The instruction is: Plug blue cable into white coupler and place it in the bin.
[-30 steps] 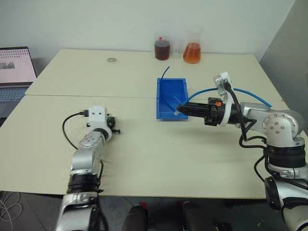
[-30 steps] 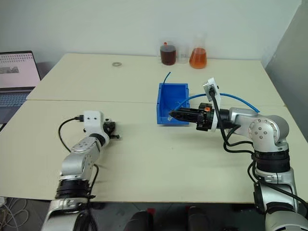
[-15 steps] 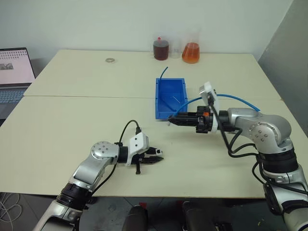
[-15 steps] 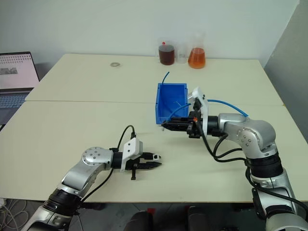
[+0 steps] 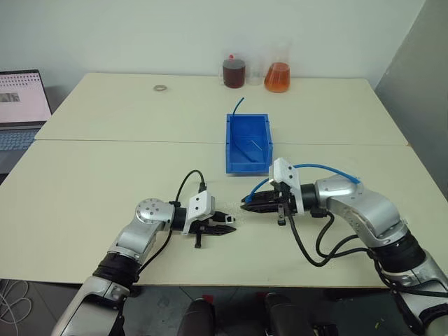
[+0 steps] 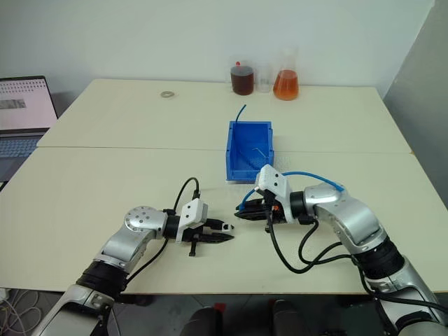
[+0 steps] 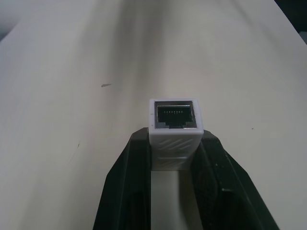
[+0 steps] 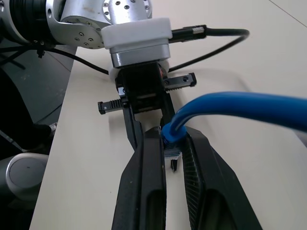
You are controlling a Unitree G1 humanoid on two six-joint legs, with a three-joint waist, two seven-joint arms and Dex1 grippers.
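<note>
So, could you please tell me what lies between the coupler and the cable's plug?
Nothing: in the left eye view, bare table separates the white coupler from the blue cable plug.

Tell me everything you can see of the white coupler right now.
The white coupler is a small boxy block of white plastic with ribbed grooves on its upper face. Its open end is a dark square socket with a row of metal contacts inside, empty, nothing plugged in. The left gripper clamps it by its sides between the black jaws, socket end sticking out past the fingertips, held just above the cream table.
</note>
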